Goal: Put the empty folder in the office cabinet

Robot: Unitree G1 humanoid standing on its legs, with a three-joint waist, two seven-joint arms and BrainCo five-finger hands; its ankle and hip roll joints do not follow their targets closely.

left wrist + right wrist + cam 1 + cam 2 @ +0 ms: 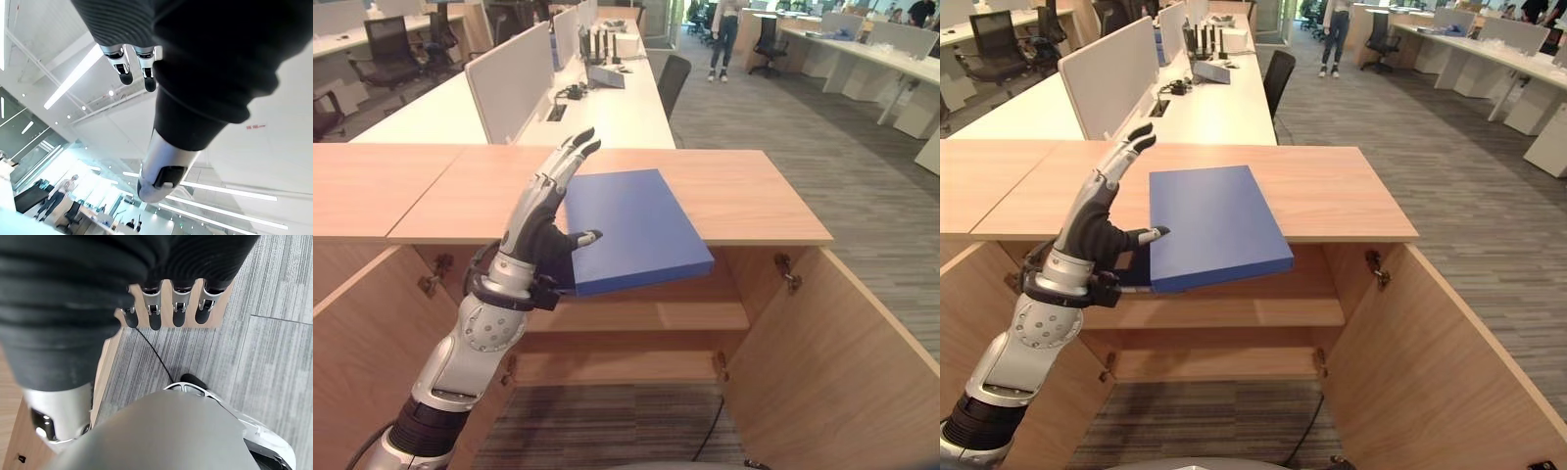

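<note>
Folder (634, 228), blue, unlabelled, overhanging cabinet (744, 191) top, left hand (546, 217) straight-fingered beside it, right hand (166, 308) relaxed.

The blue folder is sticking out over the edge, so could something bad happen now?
Maybe. The folder lies on the cabinet top with its near corner hanging past the front edge, above the open shelves. The left hand stands beside it with straight fingers, thumb at its side, not gripping. A push might tip the folder off to the floor. The open right door stands close by, so a falling folder could hit it.
</note>
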